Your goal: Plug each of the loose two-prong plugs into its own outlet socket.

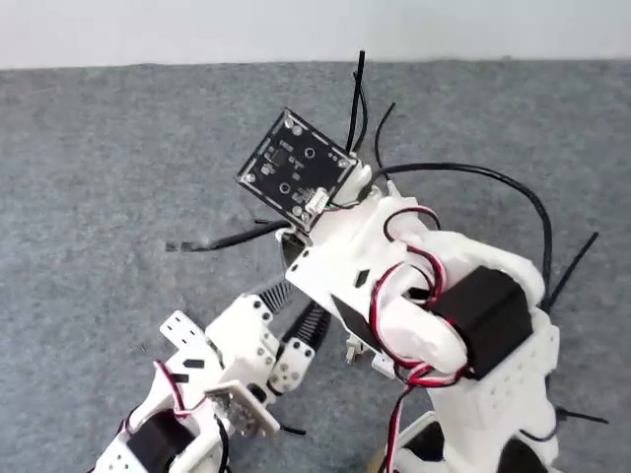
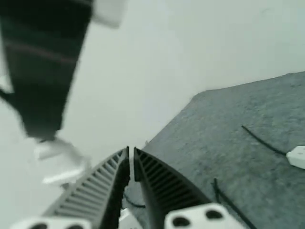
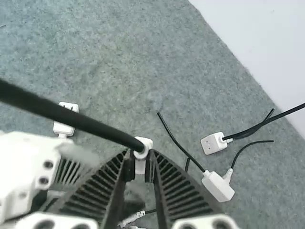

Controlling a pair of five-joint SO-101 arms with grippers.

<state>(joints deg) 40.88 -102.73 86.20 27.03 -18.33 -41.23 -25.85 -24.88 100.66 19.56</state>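
My right gripper [image 3: 138, 160] is shut on a small white plug [image 3: 141, 145]. The plug's black cable [image 3: 57, 113] runs off to one side over the grey carpet [image 3: 119, 57]. On the carpet beyond lie a white block with a black cable [image 3: 213, 143], a white plug body with a thin cable [image 3: 218, 185], and a flat white piece [image 3: 65, 125]. In the high view that cable [image 1: 217, 240] sticks out from under the right arm [image 1: 424, 296]. My left gripper [image 2: 131, 153] is shut with nothing in it, tilted up toward the pale wall. Its ribbed fingers [image 1: 312, 327] sit beside the right arm.
A white piece [image 2: 296, 156] and thin black cables [image 2: 259, 140] lie on the carpet in the left wrist view. Several black cables [image 1: 493, 182] loop around the right arm. The carpet ends at a white wall [image 1: 296, 30] at the back.
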